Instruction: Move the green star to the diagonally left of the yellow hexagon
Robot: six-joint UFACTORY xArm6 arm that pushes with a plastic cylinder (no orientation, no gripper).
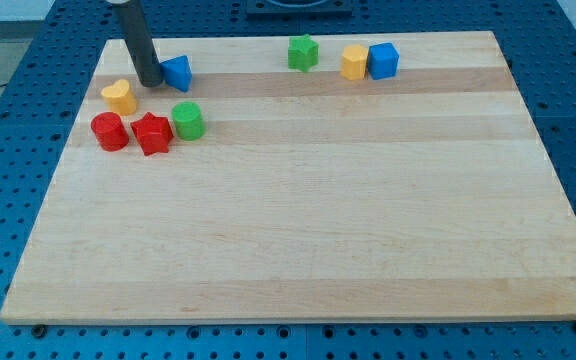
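Camera view: on the pale wooden counter (298, 230), the green star-shaped block (303, 52) sits near the view's top, left of the yellow hexagonal block (354, 62), which touches a blue cube (383, 60). My tip (151, 83) rests at the upper left, against a blue triangular block (177, 72), just above a yellow heart-shaped block (119, 96). Below lie a red cylinder (109, 131), red star (152, 134) and green cylinder (188, 120). The rod carries no fingers.

The robot's straight dark rod comes down from the view's top left, nearly upright, its tip (151, 83) resting at counter height.
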